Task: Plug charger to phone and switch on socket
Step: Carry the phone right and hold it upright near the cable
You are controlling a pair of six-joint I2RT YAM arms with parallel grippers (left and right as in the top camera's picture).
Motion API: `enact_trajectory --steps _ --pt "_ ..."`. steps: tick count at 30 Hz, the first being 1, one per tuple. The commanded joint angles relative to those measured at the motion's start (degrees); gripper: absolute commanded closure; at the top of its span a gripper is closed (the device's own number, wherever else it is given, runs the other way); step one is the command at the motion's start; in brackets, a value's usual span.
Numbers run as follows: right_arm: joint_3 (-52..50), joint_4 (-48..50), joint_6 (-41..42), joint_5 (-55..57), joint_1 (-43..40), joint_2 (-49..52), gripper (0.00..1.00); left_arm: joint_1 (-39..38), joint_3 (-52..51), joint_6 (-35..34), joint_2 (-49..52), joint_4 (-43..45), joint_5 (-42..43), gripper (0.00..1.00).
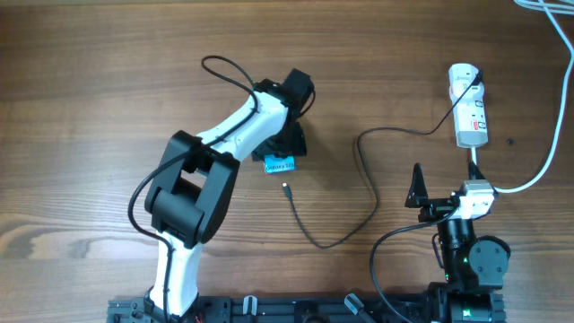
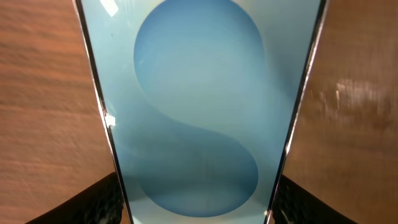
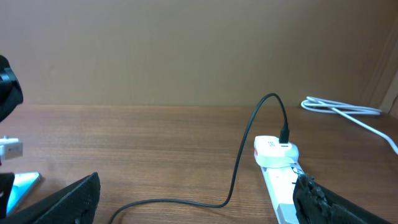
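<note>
The wooden table filled the overhead view. The left arm, the bigger shape, reached from the near edge towards the middle of the table, and the left gripper sat over the phone. In the left wrist view its two dark fingers pressed against the phone's long edges, one on each side, so the jaws were part-way closed and gripping the phone. Whether the phone was lifted off the wood could not be told. The right arm stayed raised at the near right corner. The right gripper was spread fully wide, with only bare table and a stretch of cable between its fingers. The charger ran as a thin black line from the socket, looped left, and curved down and back towards the middle. A thicker white cable lay along the far right side. The socket lay at the right, beyond the right gripper, with a white plug in its far end. From overhead only the phone's near end showed, poking out below the left gripper. The charger's plug tip lay just beside that end, not touching it.
</note>
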Motion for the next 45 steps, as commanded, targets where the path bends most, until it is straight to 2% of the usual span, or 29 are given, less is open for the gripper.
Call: enact_trajectory --steps 1,4,6,7,13,22,26,31,34,38,40,42,45 --pt "-0.07 0.15 0.63 0.74 0.26 -0.42 0.01 -0.28 -4.26 2.73 6.1 -2.12 0.92 0.24" --pt "-0.07 0.15 0.61 0.74 0.28 -0.42 0.0 0.66 -4.26 1.95 6.1 -1.4 0.94 0.21" --pt "-0.07 0.15 0.61 0.72 0.26 -0.42 0.0 1.81 -4.24 0.13 6.1 -0.28 1.03 0.01" --pt "-0.07 0.15 0.61 0.74 0.26 -0.42 0.0 2.14 -4.26 -0.28 6.1 0.37 1.01 0.0" --pt "-0.07 0.15 0.61 0.74 0.26 -0.42 0.0 3.63 -4.24 -0.26 6.1 6.4 1.16 0.0" --pt "-0.07 0.15 0.61 0.74 0.26 -0.42 0.0 4.98 -4.24 -0.28 6.1 7.43 0.7 0.0" --pt "-0.07 0.15 0.61 0.74 0.26 -0.42 0.0 7.17 -4.24 -0.28 6.1 7.41 0.68 0.2" --pt "-0.07 0.15 0.61 0.74 0.26 -0.42 0.0 9.38 -4.24 -0.24 6.1 7.52 0.66 0.22" --pt "-0.07 0.15 0.61 0.74 0.26 -0.42 0.0 10.03 -4.24 -0.22 6.1 8.5 -2.67 0.22" --pt "-0.07 0.15 0.59 0.74 0.26 -0.42 0.0 10.23 -4.24 0.0 6.1 9.42 -9.44 0.2" --pt "-0.07 0.15 0.61 0.74 0.26 -0.42 0.0 10.23 -4.24 -0.02 6.1 9.05 -9.14 0.15" --pt "-0.07 0.15 0.61 0.72 0.26 -0.42 0.01 10.08 -4.24 -0.04 6.1 7.8 -8.44 0.0" --pt "-0.07 0.15 0.61 0.74 0.26 -0.42 0.0 10.01 -4.24 0.0 6.1 6.45 -5.18 0.0"
